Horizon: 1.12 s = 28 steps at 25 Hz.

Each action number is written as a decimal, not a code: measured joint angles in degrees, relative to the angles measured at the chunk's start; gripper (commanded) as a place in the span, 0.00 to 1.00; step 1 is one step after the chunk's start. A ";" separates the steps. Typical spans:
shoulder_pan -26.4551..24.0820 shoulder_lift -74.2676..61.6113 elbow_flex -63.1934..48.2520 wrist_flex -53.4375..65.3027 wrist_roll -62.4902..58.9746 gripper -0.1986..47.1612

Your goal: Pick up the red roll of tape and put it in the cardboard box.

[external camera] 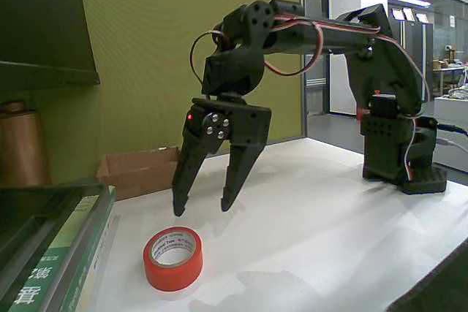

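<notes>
The red roll of tape point(173, 259) lies flat on the white table near the front, its white printed core facing up. My black gripper point(202, 207) hangs open just above and slightly behind the roll, fingertips spread and holding nothing. The cardboard box point(140, 171), a low brown tray, sits against the green wall at the back left of the table, behind and left of the gripper.
Green-and-white books point(58, 261) are stacked at the front left edge. A brown-copper cylinder point(20, 147) stands at the far left. The arm's base point(406, 158) is at the back right of the white table point(329, 231).
</notes>
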 measured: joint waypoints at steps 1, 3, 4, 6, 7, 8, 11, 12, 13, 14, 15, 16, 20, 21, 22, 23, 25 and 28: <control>0.09 -0.09 0.00 -0.09 0.00 0.64; -0.18 -0.88 0.00 0.62 0.62 0.62; -0.88 -1.32 -0.09 1.58 0.44 0.62; -1.05 -3.16 -1.67 1.32 0.62 0.63; -1.05 -3.43 -2.02 2.11 0.70 0.63; -1.41 -3.96 -2.29 2.11 0.53 0.64; -2.90 -5.01 -2.64 1.76 0.79 0.64; -2.99 -5.36 -2.72 1.67 0.62 0.65; -3.08 -6.33 -2.90 1.67 0.88 0.65; -3.60 -7.12 -3.25 1.49 0.97 0.66; -4.04 -7.47 -3.25 0.97 1.32 0.66; -4.13 -8.26 -3.96 0.88 2.20 0.65; -3.87 -10.46 -6.15 -0.35 4.39 0.52; -4.04 -10.46 -6.33 -0.88 4.31 0.53; -3.78 -10.46 -6.42 -1.23 4.31 0.55; -3.16 -10.46 -6.24 -2.11 4.31 0.57; -3.16 -10.46 -5.01 -3.08 2.81 0.58; -2.37 -10.46 -4.83 -3.16 1.76 0.56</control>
